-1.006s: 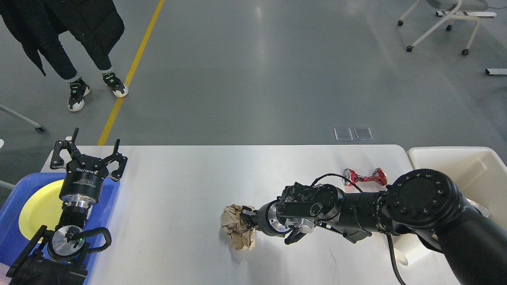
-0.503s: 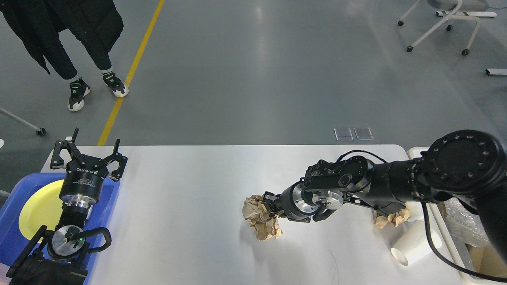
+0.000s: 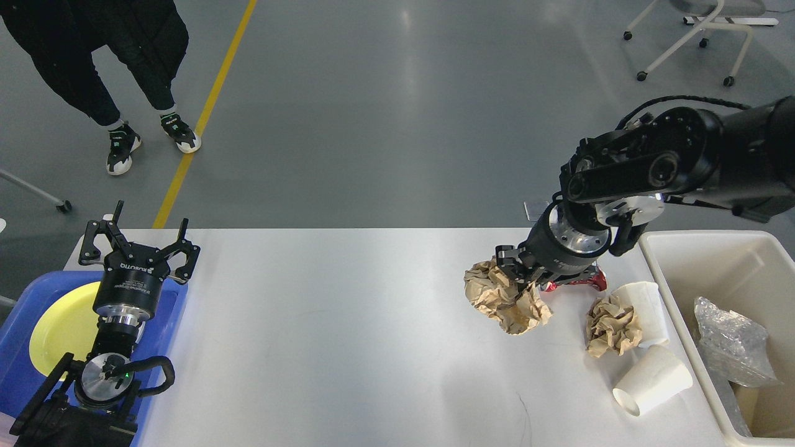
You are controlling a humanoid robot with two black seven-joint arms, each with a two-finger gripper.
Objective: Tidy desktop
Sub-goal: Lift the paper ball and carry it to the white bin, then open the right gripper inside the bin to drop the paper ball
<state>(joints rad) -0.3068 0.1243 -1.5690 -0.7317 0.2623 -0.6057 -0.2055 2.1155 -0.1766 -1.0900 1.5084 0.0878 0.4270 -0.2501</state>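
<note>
The white desktop (image 3: 323,323) fills the lower half of the head view. My right gripper (image 3: 512,273) hangs above its right part, shut on a big crumpled brown paper ball (image 3: 506,298) that is lifted clear of the surface. My left gripper (image 3: 140,245) stands open over the far left edge, holding nothing. On the desktop to the right lie a smaller brown paper wad (image 3: 612,323), two white paper cups (image 3: 652,379) (image 3: 643,301) on their sides and a crushed red can (image 3: 587,280), partly hidden behind my right gripper.
A cream-white bin (image 3: 677,298) stands at the right edge with clear plastic wrap (image 3: 733,341) inside. A blue tray (image 3: 18,304) holding a yellow plate (image 3: 59,326) sits at the left. A person (image 3: 93,62) stands on the floor beyond, far left.
My right arm has lifted the big paper ball off the desktop and carried it right, toward the bin. The smaller wad and cups came into view. The left arm has not moved.
</note>
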